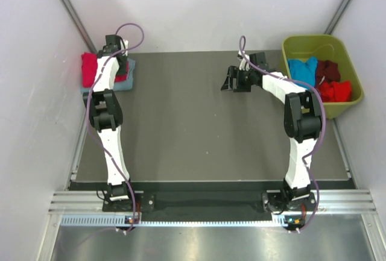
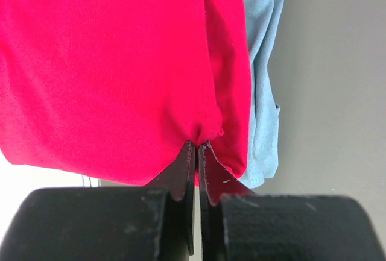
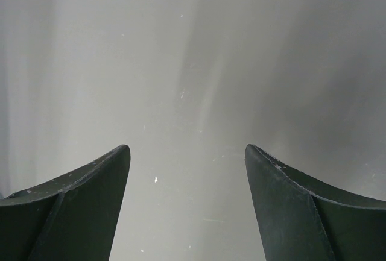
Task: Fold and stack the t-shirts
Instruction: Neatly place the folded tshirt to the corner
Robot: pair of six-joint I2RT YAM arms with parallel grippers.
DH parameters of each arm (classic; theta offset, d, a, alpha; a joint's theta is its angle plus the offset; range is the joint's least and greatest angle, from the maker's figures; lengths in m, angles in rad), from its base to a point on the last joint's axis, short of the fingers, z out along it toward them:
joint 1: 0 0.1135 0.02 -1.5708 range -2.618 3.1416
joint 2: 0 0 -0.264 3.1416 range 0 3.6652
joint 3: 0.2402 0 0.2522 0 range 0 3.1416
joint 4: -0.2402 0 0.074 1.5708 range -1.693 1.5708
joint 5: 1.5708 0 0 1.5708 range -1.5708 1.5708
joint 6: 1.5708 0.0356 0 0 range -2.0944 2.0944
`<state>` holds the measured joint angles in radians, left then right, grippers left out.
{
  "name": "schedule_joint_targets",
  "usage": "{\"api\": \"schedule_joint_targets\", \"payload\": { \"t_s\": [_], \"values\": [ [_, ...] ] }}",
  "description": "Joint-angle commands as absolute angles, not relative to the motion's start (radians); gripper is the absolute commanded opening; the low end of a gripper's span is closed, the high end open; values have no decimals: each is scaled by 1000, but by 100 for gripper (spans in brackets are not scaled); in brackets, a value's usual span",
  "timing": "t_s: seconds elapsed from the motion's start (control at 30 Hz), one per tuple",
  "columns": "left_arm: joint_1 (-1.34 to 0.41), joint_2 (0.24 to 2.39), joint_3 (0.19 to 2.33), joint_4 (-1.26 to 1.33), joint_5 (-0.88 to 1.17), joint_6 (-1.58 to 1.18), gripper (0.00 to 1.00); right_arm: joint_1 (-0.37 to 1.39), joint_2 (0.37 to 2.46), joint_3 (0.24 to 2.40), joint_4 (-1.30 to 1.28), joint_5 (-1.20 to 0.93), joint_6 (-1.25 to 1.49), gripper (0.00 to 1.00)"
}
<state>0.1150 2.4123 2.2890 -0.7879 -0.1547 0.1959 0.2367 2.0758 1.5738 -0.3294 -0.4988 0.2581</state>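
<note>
Across the table (image 1: pixel 199 134) from the bin (image 1: pixel 313 38), in the far left corner, the folded red shirt (image 2: pixel 108 62) lies on the grey shirt (image 2: pixel 263 92), its long axis running left to right. The left claw (image 2: pixel 197 146) is pinched closed on the red shirt's bunched edge. Left of the bin, the right claw (image 3: pixel 187 149) hangs over the table with jaws spread wide and nothing between them; inside the bin lie a blue shirt (image 1: pixel 301 70), a maroon shirt (image 1: pixel 329 69) and a second red shirt (image 1: pixel 336 91)
</note>
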Motion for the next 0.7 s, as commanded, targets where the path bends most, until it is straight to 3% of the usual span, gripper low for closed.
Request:
{"api": "schedule_joint_targets", "payload": {
  "t_s": [0.0, 0.23, 0.67],
  "values": [
    [104, 2326, 2283, -810, -104, 186, 0, 255, 2074, 1621, -290, -511, 256, 78],
    [71, 2211, 2151, -819, -61, 170, 0, 262, 2089, 1632, -284, -518, 264, 78],
    [49, 2189, 2086, -819, -127, 164, 0, 267, 2098, 1644, -284, -520, 264, 78]
  ]
}}
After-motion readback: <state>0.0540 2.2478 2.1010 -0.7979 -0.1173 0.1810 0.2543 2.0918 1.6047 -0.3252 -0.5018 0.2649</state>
